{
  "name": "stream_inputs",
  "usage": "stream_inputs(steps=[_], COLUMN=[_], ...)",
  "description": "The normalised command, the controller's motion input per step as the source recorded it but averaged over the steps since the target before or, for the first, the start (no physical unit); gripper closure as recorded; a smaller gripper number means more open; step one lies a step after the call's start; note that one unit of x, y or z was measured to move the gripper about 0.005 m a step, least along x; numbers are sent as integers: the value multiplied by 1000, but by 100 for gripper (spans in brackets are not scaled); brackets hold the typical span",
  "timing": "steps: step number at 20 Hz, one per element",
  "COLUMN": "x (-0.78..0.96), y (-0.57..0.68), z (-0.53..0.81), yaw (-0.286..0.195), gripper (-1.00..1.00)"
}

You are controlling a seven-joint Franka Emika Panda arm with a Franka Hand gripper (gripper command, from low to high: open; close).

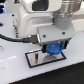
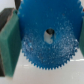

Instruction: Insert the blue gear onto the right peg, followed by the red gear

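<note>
The blue gear [image 2: 47, 42] fills the wrist view, a wide toothed disc with a centre hole. My gripper [image 2: 45, 42] is shut on it, and a green finger pad [image 2: 10, 42] presses one side of its rim. In the exterior view the blue gear [image 1: 52, 49] hangs in my gripper [image 1: 53, 47] just over the grey, black-edged plate [image 1: 34, 60]. The right peg is hidden by the gear and the hand. Something small shows through the gear's hole, but I cannot tell what it is. The red gear is out of view.
The plate lies on a white table [image 1: 15, 70]. The bulky white arm [image 1: 37, 20] and a black cable [image 1: 15, 36] hang over the back of the scene.
</note>
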Motion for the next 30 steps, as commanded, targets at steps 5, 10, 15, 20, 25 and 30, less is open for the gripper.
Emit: stream_inputs(steps=[5,10,15,20,25,30], x=[220,48,-99,149,82,2], y=[4,-49,-195,-8,5,74], z=[-202,-129,-385,-152,-152,83], yaw=[0,0,0,0,0,0], gripper=[100,100,100,100,100,-100])
